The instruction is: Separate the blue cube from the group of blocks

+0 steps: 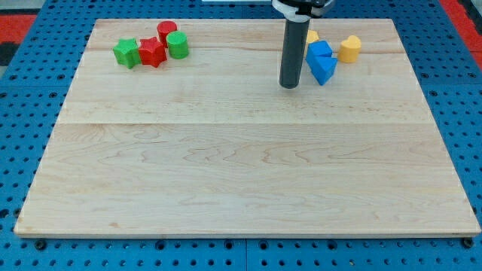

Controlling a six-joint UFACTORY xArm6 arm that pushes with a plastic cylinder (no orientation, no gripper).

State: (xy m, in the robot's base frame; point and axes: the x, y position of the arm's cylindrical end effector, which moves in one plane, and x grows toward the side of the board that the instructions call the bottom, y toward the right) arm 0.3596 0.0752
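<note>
The blue cube (pixel 319 51) sits near the view's top right, touching a second blue block (pixel 324 69) just below it. A yellow block (pixel 312 36) peeks out behind the rod at the cube's upper left, and a yellow heart-like block (pixel 349 49) stands a little to the cube's right. My tip (pixel 290 85) rests on the board just left of the lower blue block, a short gap away. The rod hides part of the yellow block behind it.
A second cluster sits at the view's top left: a green star (pixel 126 53), a red star (pixel 152 52), a red cylinder (pixel 166 31) and a green cylinder (pixel 178 45). The wooden board (pixel 241 188) ends close behind the blue group.
</note>
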